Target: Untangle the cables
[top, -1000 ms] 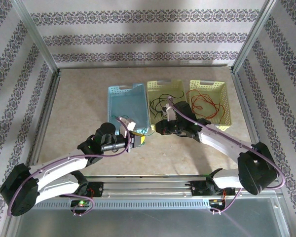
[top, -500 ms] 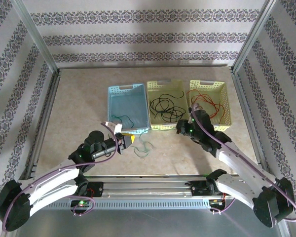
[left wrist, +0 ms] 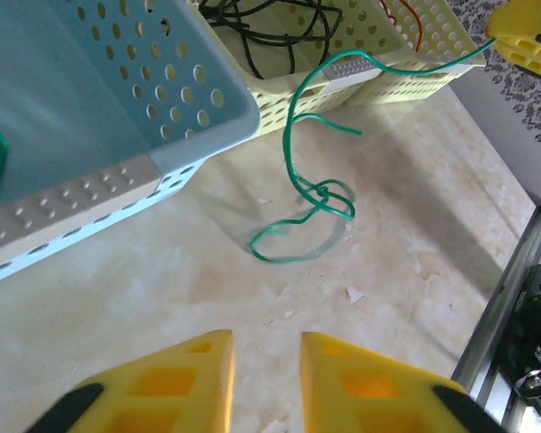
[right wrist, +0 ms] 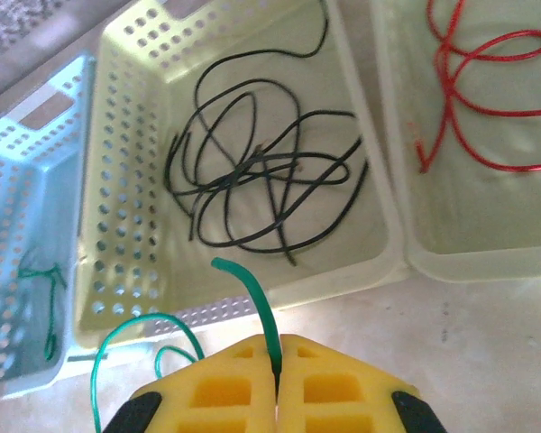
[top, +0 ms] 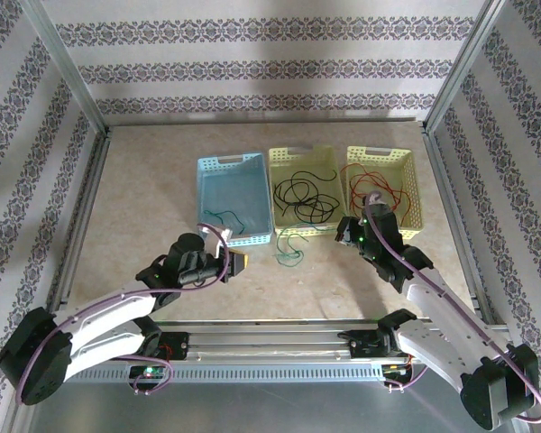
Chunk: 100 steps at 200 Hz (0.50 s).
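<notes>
walls (top: 252, 54): 3, floral-striped wallpaper | table (top: 144, 180): beige marbled top | frame posts (top: 68, 68): aluminium

Three baskets (top: 302, 151) sat abreast on the table (top: 144, 198), cables (top: 299, 200) inside — a loose cable (top: 290, 254) lay before the middle one.

Left pincer (left wrist: 264, 347), jaws parted and empty, above the bare desk (left wrist: 144, 307). Straight ahead, a green cable (left wrist: 302, 212) forms knotted loops down by the desk, then rises far right to the right pincer (left wrist: 527, 36). Ahead-left stands a blue basket (left wrist: 189, 117). Beyond it, a yellow basket (left wrist: 284, 90) holds black cable (left wrist: 270, 23).
</notes>
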Motion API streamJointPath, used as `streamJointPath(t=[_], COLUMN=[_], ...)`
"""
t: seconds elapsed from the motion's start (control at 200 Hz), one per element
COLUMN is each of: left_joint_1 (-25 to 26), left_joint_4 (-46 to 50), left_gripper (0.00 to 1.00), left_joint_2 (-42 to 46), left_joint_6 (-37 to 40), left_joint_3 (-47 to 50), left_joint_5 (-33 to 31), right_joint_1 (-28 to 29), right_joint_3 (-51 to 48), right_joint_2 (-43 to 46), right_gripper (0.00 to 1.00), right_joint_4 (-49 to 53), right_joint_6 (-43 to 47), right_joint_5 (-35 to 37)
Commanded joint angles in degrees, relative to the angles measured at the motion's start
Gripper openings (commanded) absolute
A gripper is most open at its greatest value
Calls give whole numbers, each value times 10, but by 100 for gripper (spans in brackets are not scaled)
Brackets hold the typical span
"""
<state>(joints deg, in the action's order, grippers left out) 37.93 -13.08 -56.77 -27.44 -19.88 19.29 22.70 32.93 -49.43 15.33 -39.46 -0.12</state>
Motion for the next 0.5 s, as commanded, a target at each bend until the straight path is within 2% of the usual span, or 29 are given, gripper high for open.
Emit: streamJointPath(t=[0.0,0.085,0.23,0.345,0.4,0.495], left_joint_1=[10,16,33,48,49,49], left_joint_4=[6,-12,-44,-64,-89,-134], left_gripper=[38,45,49,50,57,58], left_joint_2=[-23,-53,-123,-178,-200,-244], left_joint_6=[40,41,50,60,59,47], left_joint_3=[-39,-49,-76,-100,-103,-113], left_joint_5=[17,36,58,53,51,53], right_joint_1=[11,16,16,18,18,18], right_joint_3=[13,15,8,10,12,11], right_joint_2=[-4,-4,-2,-2,-1,4], right_gripper=[0,0,0,0,0,0], right_joint_4=[-33,-28,-30,-32,-30,-25], right_joint_6=[28,32,20,16,17,17], right_joint_5=[-61,-67,-59,-59,-57,-51])
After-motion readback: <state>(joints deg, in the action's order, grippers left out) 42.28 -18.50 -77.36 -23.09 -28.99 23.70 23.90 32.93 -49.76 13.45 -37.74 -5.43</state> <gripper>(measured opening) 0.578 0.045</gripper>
